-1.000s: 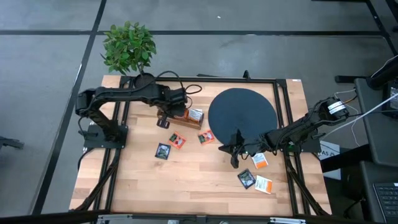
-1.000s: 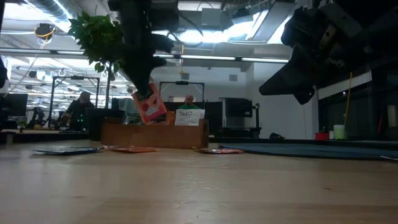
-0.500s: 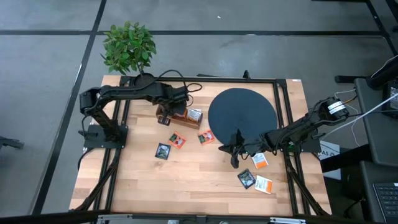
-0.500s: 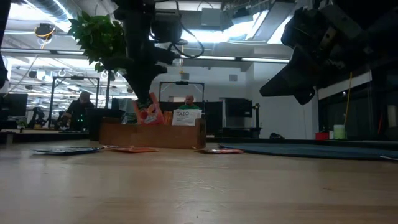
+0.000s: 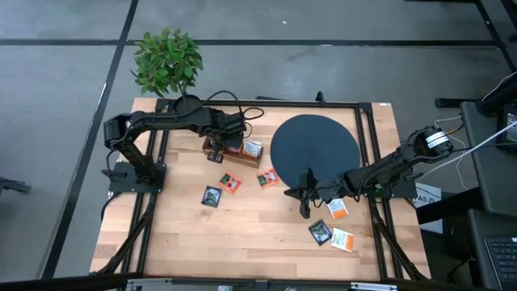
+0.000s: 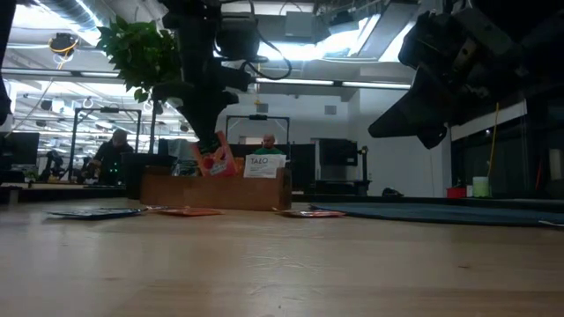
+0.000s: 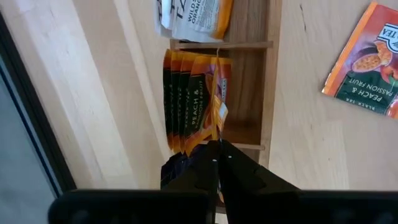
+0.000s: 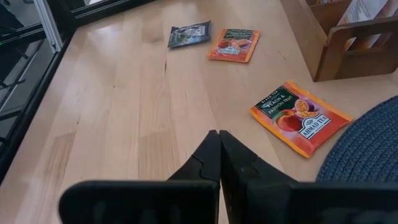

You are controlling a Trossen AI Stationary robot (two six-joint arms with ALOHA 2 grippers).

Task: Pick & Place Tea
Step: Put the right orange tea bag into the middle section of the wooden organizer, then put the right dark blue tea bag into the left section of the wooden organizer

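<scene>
Left tool (image 7: 219,144) clenched over tray (image 7: 268,87) | sachet (image 7: 219,93) grip unclear | right tool (image 8: 218,138) clenched, empty

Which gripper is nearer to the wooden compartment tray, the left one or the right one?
The left. The left gripper is directly over the wooden compartment tray; the right gripper hangs apart from it, beside the black round mat.

A grey concrete floor (image 5: 65,113) crossed by dark seams surrounds the pale wooden table (image 5: 258,234). A green potted plant (image 5: 166,61) stands at its corner. Beyond, bright ceiling lights (image 6: 291,48) and dark monitors (image 6: 339,154).
</scene>
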